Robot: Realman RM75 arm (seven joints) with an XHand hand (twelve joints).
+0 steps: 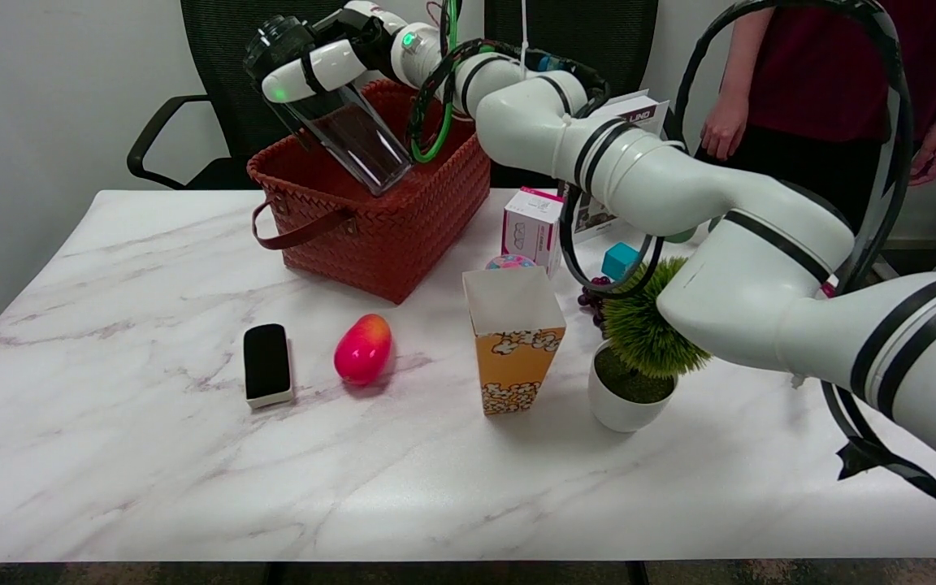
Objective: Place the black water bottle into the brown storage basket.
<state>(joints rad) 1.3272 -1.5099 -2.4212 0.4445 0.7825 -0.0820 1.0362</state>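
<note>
One bottle [338,122] w/ black cap and clear smoky body, held in the air, tilted: cap up-left, base down-right. Base hangs just over the basket [427,203] opening, near its middle; cannot tell if touching anything inside. Gripped high up, near the cap, by the right hand [318,61], white fingers [314,73] wrapped across the neck & upper body. Right arm [679,211] stretched from lower right, diagonally across the table [151,471] to the basket, w/ black cables looped alongside and a green cable near the wrist.

Basket: woven, reddish-brown, rectangular, standing at the table's far side, left of centre, brown strap handle [301,231] drooping off the near-left end.

In front of basket, on the marble-look top: black-and-white eraser block [266,364] lying flat, and just right of it a red-pink mango [363,348], apart from each other. Further right, a popcorn box [514,337], upright, open top. Beside that, a small green plant in a white pot [629,382], partly under the arm. Behind popcorn box: a pink-and-white carton [531,227], a round pink-blue ball [509,262], a teal cube [620,260], dark grapes [590,296], mostly hidden.

Past the table: black chair [192,106] at the far left, person in a dark red top [809,65] standing at upper right.
</note>
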